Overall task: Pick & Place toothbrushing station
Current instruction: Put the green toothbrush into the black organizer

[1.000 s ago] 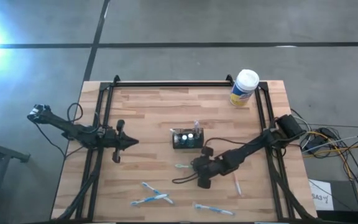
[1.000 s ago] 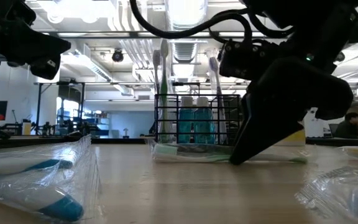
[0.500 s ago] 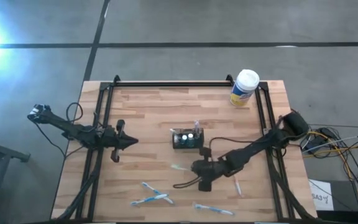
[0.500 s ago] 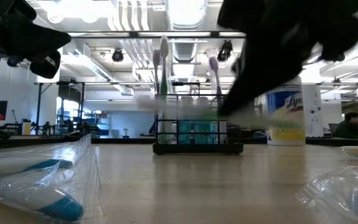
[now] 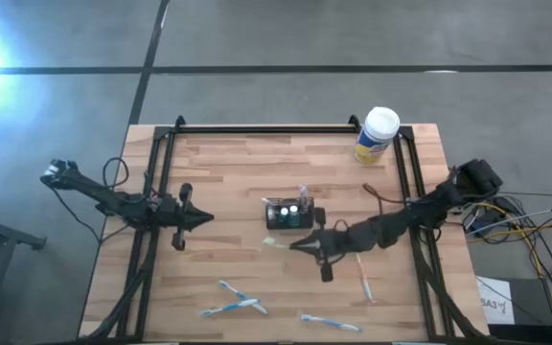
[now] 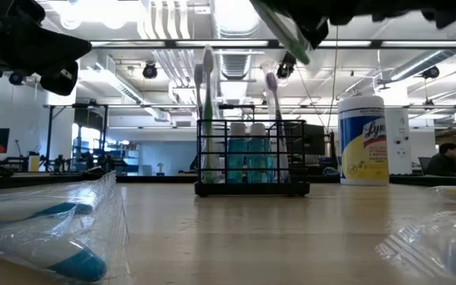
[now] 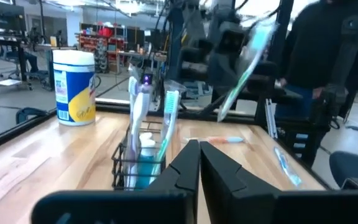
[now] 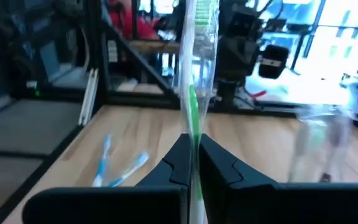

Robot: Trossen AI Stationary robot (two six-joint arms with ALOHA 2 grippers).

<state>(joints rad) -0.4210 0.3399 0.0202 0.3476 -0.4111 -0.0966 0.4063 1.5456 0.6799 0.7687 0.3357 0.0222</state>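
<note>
I've got open board across the upper left of the table (image 5: 218,158) — nothing there. Centre is blocked by the toothbrushing station (image 5: 288,215), the yellow canister (image 5: 377,135) guards upper right, and wrapped toothbrushes (image 5: 230,298) litter the bottom edge.

one toothbrushing station (image 5: 288,214), one yellow canister (image 5: 376,135), four wrapped toothbrushes (image 5: 230,307) lying on the table

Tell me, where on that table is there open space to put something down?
The back strip between the black holder and the yellow canister is bare wood, as is the left-middle past the left tool. It is crowded at the front, where wrapped toothbrushes lie and the right tool holds one.
</note>
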